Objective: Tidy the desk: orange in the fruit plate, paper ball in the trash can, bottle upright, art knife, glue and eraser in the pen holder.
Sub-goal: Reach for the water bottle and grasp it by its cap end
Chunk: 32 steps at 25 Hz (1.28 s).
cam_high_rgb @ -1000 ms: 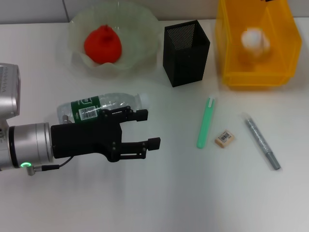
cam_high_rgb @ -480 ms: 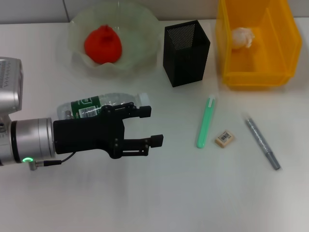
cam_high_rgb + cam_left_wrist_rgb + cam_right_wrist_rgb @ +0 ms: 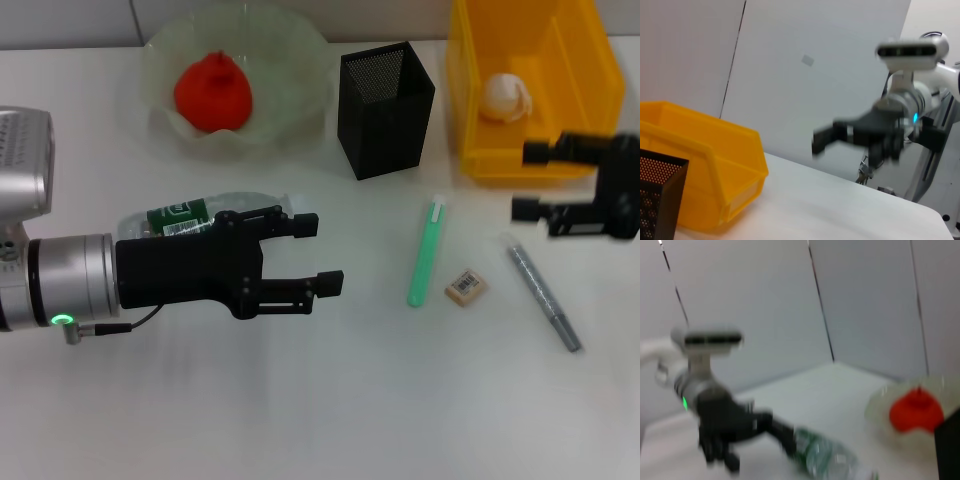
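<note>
Bottle [image 3: 205, 220] lies on its side in front of the plate [image 3: 290, 110] that holds the orange [image 3: 212, 92]; left gripper [image 3: 330, 255] hovers released over the bottle; paper ball [image 3: 505, 95] in the bin [image 3: 585, 100]; right gripper [image 3: 527, 182], fingers apart, just before the bin

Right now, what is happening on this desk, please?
A two-armed robot is tidying. The orange lies in the fruit plate and the paper ball is in the trash can. The left tool, open, hovers by the bottle, which lies on its side. The right tool, open, is near the trash can. The eraser is on the table, and the pen holder looks empty.
</note>
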Tool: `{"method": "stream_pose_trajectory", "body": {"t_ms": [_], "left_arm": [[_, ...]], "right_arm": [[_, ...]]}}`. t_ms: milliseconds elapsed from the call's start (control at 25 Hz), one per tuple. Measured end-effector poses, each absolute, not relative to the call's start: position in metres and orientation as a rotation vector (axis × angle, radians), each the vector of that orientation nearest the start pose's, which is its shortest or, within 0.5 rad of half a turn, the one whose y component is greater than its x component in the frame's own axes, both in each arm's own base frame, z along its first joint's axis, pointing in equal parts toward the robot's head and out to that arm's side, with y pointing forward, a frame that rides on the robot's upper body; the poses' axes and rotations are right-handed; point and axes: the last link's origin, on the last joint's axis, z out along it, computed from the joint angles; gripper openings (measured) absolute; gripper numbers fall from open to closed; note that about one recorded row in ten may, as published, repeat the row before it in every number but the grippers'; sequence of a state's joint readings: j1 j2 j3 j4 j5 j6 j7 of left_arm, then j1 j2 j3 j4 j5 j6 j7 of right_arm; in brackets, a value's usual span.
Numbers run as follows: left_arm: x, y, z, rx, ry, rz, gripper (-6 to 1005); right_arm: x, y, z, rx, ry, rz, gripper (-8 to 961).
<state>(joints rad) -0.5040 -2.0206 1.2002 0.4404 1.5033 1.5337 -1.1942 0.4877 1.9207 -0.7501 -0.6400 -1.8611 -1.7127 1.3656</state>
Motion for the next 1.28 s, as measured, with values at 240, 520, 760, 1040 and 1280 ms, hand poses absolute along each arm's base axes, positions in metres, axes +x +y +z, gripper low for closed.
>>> {"method": "stream_pose_trajectory", "body": {"t_ms": [240, 520, 760, 1040, 1280], "left_arm": [[-0.236, 0.309, -0.04, -2.873, -0.503, -0.918, 813], [-0.214, 0.34, -0.037, -2.935, -0.5, -0.739, 813], [-0.181, 0.371, -0.033, -2.963, -0.404, -0.456, 813], [-0.164, 0.398, -0.038, -2.912, -0.315, -0.006, 813], [-0.168, 0.405, -0.04, -2.876, -0.277, 0.155, 813]], "right_arm": [[0.293, 0.312, 0.024, -2.818, 0.534, 0.562, 826], [0.299, 0.306, 0.012, -2.799, 0.518, 0.544, 827], [0.301, 0.305, 0.011, -2.789, 0.526, 0.542, 827], [0.301, 0.305, 0.011, -2.783, 0.529, 0.541, 827], [0.301, 0.306, 0.012, -2.771, 0.541, 0.548, 827]]}}
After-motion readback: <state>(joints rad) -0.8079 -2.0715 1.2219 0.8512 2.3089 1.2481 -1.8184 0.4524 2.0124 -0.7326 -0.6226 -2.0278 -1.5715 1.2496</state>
